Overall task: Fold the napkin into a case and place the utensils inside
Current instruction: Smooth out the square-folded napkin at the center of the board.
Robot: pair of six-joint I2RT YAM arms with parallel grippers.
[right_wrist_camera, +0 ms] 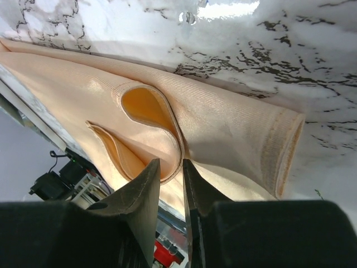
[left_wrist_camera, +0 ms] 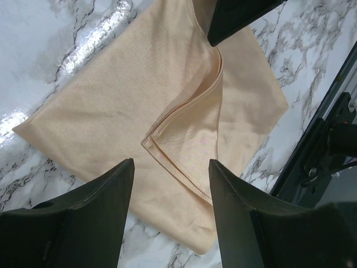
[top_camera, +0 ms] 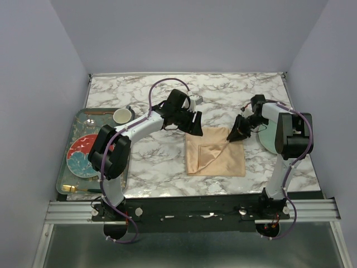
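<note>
Right fingers (right_wrist_camera: pixel 142 195) about to pinch a napkin (right_wrist_camera: pixel 228 125) fold — left fingers (left_wrist_camera: pixel 103 198) hover spread.

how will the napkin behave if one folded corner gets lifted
Probably floppy: the napkin curls into a soft loop at the right gripper, so a lifted corner would likely droop. Its sheen suggests layers may slide apart. Thin edges hint it's light.

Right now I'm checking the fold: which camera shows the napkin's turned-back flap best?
Left wrist view: the flap of the napkin lies whole, both hemmed edges clear. Top external shows it as a triangle, but from farther off; right wrist sees the cloth layers edge-on between the fingers of the right hand.
</note>
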